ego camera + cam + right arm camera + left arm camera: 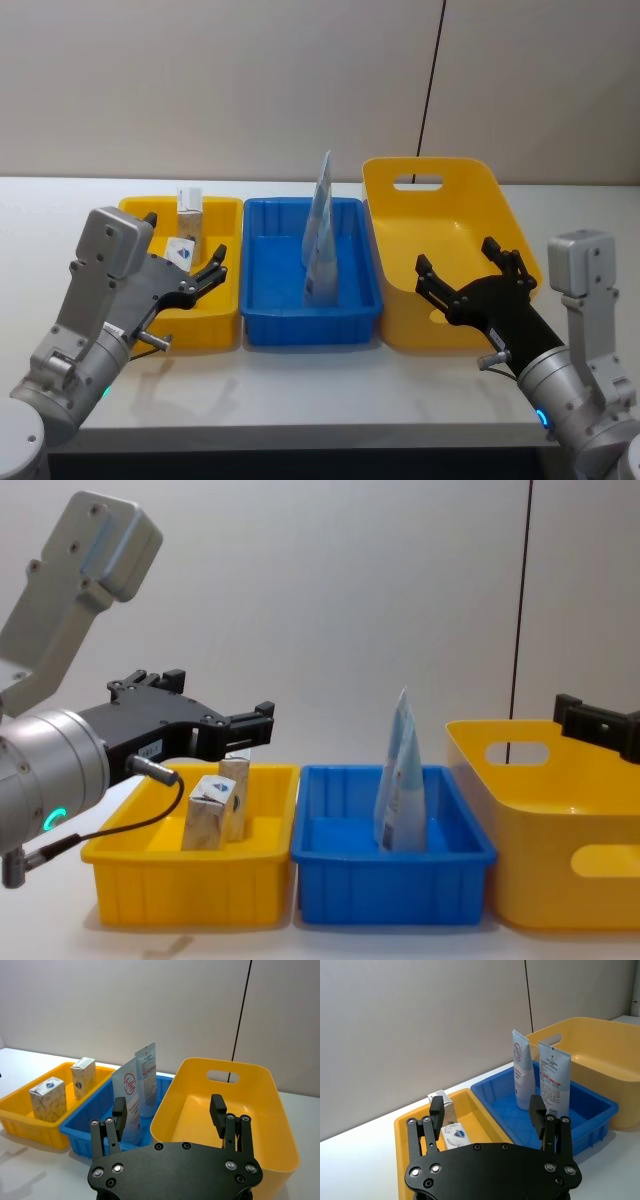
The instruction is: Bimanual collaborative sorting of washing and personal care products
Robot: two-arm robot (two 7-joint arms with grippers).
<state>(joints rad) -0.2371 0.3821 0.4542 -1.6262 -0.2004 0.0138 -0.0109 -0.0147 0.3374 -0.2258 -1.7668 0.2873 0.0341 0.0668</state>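
**Worktop** (300, 390): white; three bins stand in a row across it.

**Left claw** (184, 238): jaws spread, holding nothing, above the near part of the small yellow bin (190, 335) at the left.
Risk: a straight descent could catch the bin's near rim and shove or tip the bin.

**Right claw** (456, 254): jaws spread, holding nothing, over the near part of the large yellow bin (410, 325) at the right.
Risk: a leftward reach could clip that bin's tall wall.

**White-topped carton** (48, 1099): in the small yellow bin, nearer end.

**Tan carton** (83, 1077): upright in the same bin, farther back and close to the other carton.
Risk: wide jaws may take or knock both.

**Two tall pale pouches** (522, 1075): upright in the blue bin (310, 325) in the middle, one behind the other, apart at the top.
Risk: lifting or brushing one probably drops the other.
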